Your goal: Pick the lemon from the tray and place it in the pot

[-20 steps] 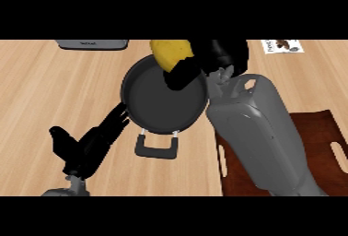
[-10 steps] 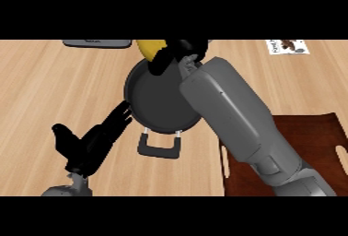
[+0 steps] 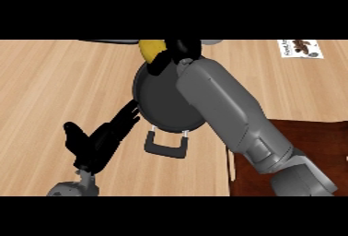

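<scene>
Lemon: the yellow lemon point(image 3: 152, 50) is held at the counter's far edge, just beyond the far rim of the pot, partly hidden by black fingers.
Right hand: the right hand point(image 3: 178, 51) is seen at the far edge, its fingers curled round the lemon; the grey forearm is stretched across the right side of the pot.
Pot: the dark pot point(image 3: 162, 102) is placed mid-counter, its black handle point(image 3: 165, 148) turned toward the near edge.
Left hand: the left hand point(image 3: 98, 138) is held near the near edge, left of the handle; its fingers are kept straight and together, tips at the pot's left rim, contact not discernible.
Tray: the brown tray point(image 3: 307, 138) is set at the near right corner.
Counter: a wooden counter point(image 3: 54, 87) is seen; a printed card point(image 3: 299, 48) lies at its far right corner.
</scene>
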Tool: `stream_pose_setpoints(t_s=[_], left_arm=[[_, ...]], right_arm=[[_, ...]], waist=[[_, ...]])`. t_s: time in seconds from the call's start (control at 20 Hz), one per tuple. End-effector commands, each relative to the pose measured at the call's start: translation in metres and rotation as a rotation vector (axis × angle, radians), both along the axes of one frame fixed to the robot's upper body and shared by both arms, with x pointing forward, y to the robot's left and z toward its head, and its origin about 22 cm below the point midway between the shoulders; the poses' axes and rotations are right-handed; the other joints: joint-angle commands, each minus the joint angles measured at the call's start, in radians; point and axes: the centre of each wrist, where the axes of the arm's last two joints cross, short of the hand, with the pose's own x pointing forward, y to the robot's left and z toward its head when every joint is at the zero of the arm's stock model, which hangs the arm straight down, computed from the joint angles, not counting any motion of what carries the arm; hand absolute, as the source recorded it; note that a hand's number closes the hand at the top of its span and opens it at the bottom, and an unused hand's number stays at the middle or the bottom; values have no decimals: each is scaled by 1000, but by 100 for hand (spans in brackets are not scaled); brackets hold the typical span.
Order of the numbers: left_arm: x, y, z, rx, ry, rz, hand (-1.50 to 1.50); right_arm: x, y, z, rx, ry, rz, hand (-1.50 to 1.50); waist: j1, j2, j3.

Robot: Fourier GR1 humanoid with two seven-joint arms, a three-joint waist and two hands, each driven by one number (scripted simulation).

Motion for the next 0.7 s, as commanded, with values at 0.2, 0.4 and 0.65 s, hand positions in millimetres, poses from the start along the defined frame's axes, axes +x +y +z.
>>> stream_pose_setpoints(t_s=[0.2, 0.4, 0.65], left_arm=[[7, -10, 5, -7, -9, -42, 0], [9, -6, 4, -16, -3, -19, 0], [17, -6, 15, 1, -33, -24, 0]], right_arm=[[5, -16, -20, 342, 88, -31, -150], [8, -22, -27, 442, 38, -11, -150], [6, -31, -52, 503, -61, -48, -150]], waist=[[41, 11, 1], [35, 10, 2], [39, 13, 2]])
